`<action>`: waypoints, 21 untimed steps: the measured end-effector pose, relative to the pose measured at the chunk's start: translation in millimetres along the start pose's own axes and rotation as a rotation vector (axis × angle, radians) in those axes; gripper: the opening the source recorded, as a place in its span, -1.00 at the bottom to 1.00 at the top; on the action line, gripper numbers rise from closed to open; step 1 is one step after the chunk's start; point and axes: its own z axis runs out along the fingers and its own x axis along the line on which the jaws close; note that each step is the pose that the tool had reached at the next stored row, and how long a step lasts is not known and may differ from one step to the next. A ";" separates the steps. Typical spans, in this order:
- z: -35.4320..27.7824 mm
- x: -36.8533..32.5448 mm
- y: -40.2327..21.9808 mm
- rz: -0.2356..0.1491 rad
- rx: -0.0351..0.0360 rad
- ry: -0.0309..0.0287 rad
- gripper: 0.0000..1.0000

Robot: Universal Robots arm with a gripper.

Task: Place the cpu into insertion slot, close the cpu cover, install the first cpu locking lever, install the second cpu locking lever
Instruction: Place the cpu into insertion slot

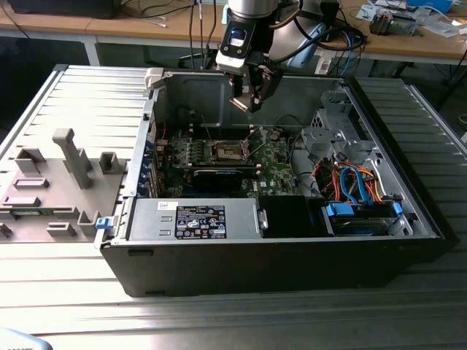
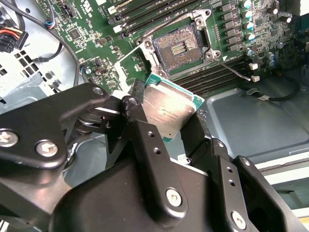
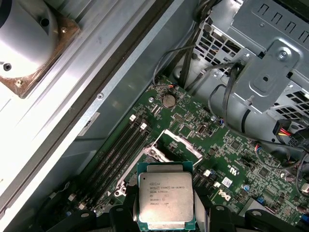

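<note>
**CPU gripped in the air above the open socket**

The gripper (image 1: 246, 100) hung inside the open computer case (image 1: 292, 240), over the far part of the green motherboard (image 1: 273, 164). Its 2 black fingers (image 2: 140, 125) were clenched on opposite edges of the cpu (image 2: 169, 108). The chip was in the air, clear of the board. Its silvery metal top faced the camera in both wrist views, with its green rim showing at the corners. In the exterior view it sat above the insertion slot (image 1: 225, 151), apart from it.

In the second wrist view the slot lay bare, its dark contact field exposed inside the silver rim. In the first wrist view the cpu cover (image 3: 186, 145) stood lifted along 1 edge of the slot. A thin locking lever (image 2: 232, 71) stuck out free beside the black memory slots (image 2: 207, 77).

The power supply (image 1: 193, 219) lay at the case's near edge, with coloured cables (image 1: 350, 182) bundled at the exterior view's right. A grey fixture (image 1: 73, 157) stood on the ribbed table (image 1: 73, 95) at the exterior view's left.
</note>
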 end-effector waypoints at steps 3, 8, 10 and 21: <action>0.1 0.0 0.0 0.002 -0.0001 -0.0002 0.09; 0.2 0.0 0.0 0.004 -0.0001 -0.0003 0.09; 0.2 0.0 0.0 0.005 -0.0001 -0.0005 0.09; 0.6 0.0 -0.1 0.013 -0.0003 -0.0011 0.09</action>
